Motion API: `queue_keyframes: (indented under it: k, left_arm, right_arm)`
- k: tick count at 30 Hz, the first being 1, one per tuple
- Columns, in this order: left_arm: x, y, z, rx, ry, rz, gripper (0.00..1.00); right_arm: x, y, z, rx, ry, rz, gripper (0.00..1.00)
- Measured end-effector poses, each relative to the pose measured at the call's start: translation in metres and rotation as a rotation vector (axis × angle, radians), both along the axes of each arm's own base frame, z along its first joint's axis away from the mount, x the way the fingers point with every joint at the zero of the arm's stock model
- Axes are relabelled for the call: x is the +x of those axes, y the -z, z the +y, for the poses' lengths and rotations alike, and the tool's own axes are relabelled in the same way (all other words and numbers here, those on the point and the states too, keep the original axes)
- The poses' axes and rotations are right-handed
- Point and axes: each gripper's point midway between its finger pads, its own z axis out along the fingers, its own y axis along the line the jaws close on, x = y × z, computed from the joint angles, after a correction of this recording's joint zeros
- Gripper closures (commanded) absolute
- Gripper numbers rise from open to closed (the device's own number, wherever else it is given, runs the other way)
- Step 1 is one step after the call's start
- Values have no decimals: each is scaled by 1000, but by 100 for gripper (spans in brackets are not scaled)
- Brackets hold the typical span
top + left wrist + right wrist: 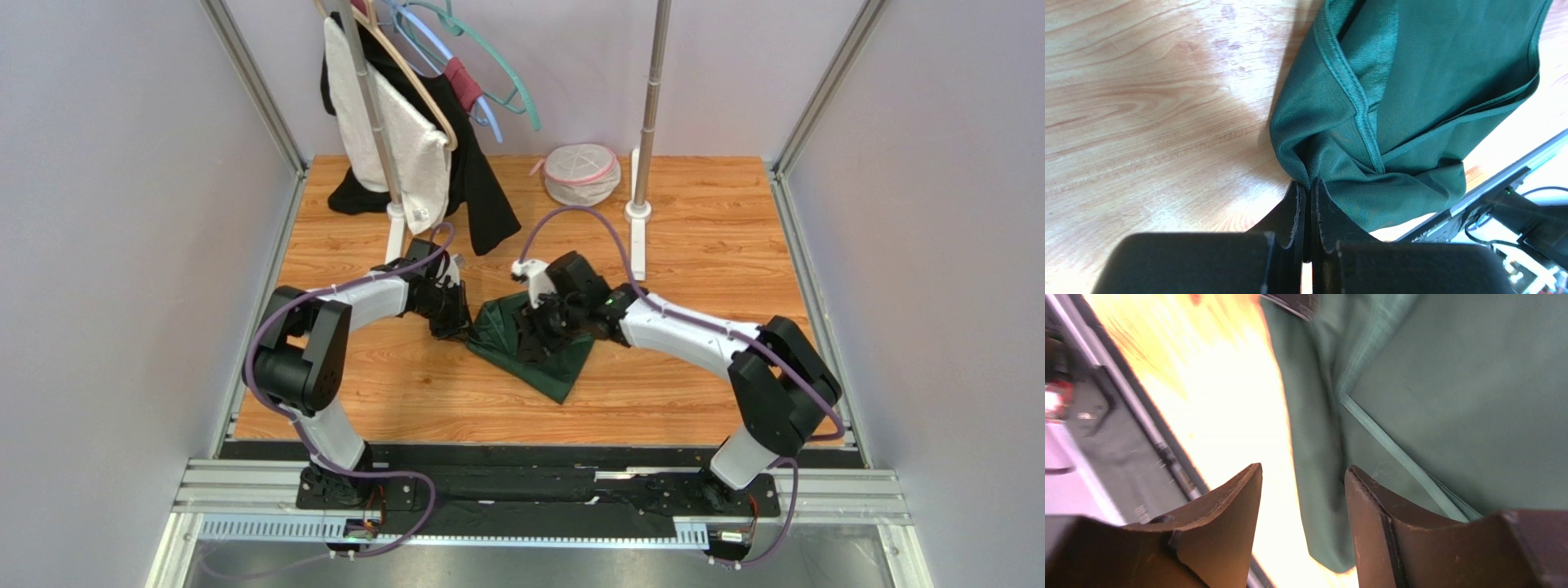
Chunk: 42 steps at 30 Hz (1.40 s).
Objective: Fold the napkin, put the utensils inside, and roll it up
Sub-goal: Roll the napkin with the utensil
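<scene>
I'm counting 1 green napkin; 2 arms w/ 2 grippers, i.e. left gripper, right gripper; 2 upright poles; 1 white mesh pouch; hangers overlapping, approx. 3.

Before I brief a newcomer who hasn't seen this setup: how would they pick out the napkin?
On the wooden table, look to the middle, where both arms reach. The napkin is the rumpled dark green cloth lying there, one end pinched in the left gripper. The clothes behind it are black and white and hang from a rack.
</scene>
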Motion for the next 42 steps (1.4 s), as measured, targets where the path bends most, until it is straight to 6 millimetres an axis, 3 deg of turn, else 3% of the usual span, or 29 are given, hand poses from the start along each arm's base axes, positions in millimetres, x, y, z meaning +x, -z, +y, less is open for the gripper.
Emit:
queue_keyframes:
  k: [5,12,18,24,27,28,31,32,34,35,42]
  left_arm:
    - [-1,3,3,-1,10,32,100]
    - [-3,3,5,-1,20,52,100]
    - [-4,3,5,-2,26,55,100]
    - [-4,3,5,-3,31,54,100]
    - [-4,3,5,-5,34,53,100]
    - [-4,3,5,-4,36,52,100]
    - [-4,2,5,-7,37,50,72]
    - [-3,2,5,-7,36,48,53]
    - [-1,2,6,-7,36,38,41]
    - [-1,0,6,-13,33,38,23]
    - [15,-38,17,11,-18,-157,16]
  right_arm:
    - [-19,-2,34,-76,-74,-258,44]
    - [-18,17,44,-207,-87,-473,45]
    - [-22,38,45,-281,-124,-520,47]
    - [-18,57,41,-337,-123,-529,60]
    - [-14,64,41,-352,-117,-521,73]
    - [-12,65,42,-352,-112,-516,82]
    - [-8,65,42,-330,-102,-481,90]
    - [-6,64,43,-314,-100,-461,92]
    - [-4,63,45,-272,-96,-403,96]
    - [-3,62,45,-251,-92,-377,97]
    - [1,60,39,-61,-89,-93,100]
